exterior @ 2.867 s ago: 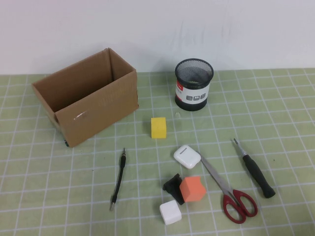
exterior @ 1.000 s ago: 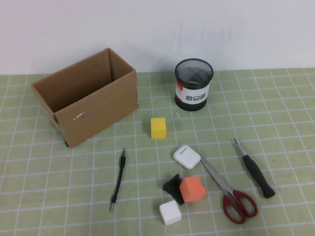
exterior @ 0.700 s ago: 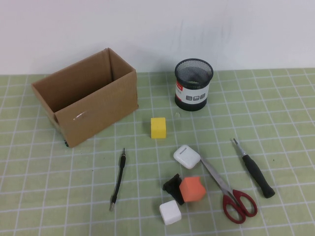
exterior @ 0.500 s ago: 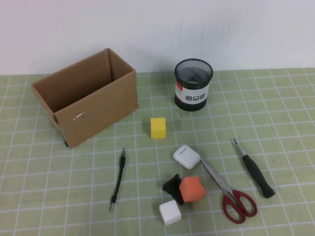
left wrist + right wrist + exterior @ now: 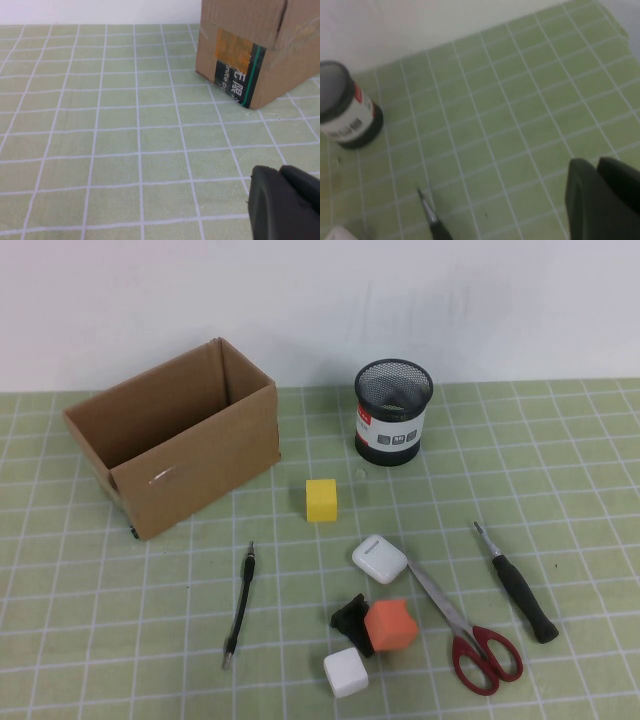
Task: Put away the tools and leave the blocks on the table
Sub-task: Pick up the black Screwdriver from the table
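Nothing picked up yet: all three tools lie on the table, both arms held back.

High view: taking the mesh pen cup (image 5: pixel 394 412) as landmark, the yellow block (image 5: pixel 321 499) sits just in front and to its left, the cardboard box (image 5: pixel 175 435) well to its left. Nearer the robot, the scissors (image 5: pixel 462 631) lie with their blade tip touching the white case (image 5: pixel 379 559); the driver (image 5: pixel 517 583) lies to their right, the thin rod (image 5: pixel 240 605) far to their left. The orange block (image 5: pixel 390 625), black chunk (image 5: pixel 351 620) and white block (image 5: pixel 346 672) cluster beside the scissors. No gripper shows here.

Left wrist view: the left gripper (image 5: pixel 285 202) hovers near a corner of the box; it is clenched on nothing.

Right wrist view: the right gripper (image 5: pixel 602 200) hangs over bare table (image 5: pixel 495 115), the cup beyond and the driver's tip between; it is clenched on nothing too. It seems poised for the driver.
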Robot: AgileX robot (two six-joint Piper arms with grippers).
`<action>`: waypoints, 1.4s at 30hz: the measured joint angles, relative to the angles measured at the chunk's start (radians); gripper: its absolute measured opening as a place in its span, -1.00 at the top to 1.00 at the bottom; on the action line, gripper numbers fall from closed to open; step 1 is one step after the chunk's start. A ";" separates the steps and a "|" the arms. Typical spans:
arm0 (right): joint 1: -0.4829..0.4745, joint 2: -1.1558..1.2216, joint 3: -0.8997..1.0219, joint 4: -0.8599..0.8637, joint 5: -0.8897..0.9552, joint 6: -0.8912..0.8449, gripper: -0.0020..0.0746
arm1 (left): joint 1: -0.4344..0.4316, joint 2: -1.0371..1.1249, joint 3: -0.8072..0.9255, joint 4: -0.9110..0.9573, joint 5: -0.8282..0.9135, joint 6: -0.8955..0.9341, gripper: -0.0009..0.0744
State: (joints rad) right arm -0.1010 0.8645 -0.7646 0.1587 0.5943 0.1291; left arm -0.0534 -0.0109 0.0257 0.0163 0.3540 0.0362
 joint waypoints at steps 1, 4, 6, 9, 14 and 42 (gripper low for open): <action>0.000 0.017 0.000 0.016 -0.032 0.000 0.97 | 0.000 0.000 0.000 0.000 0.000 0.000 0.99; 0.000 0.066 -0.002 0.109 -0.096 -0.043 0.97 | 0.000 0.000 0.000 0.000 0.000 0.000 0.99; 0.000 0.111 -0.002 0.184 -0.093 -0.138 0.97 | 0.000 0.000 0.000 0.000 0.000 0.000 0.99; 0.000 0.186 -0.002 0.320 -0.043 -0.359 0.97 | 0.000 0.000 0.000 0.000 0.000 0.000 0.99; 0.029 0.336 -0.043 0.483 0.079 -0.667 0.97 | 0.000 0.000 0.000 0.000 0.000 0.000 0.99; 0.510 0.941 -0.380 -0.263 0.150 -0.272 0.21 | 0.000 0.000 0.000 0.000 0.000 0.000 0.99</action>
State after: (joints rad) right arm 0.4090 1.8058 -1.1441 -0.1046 0.7444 -0.1425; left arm -0.0534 -0.0109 0.0257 0.0163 0.3540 0.0362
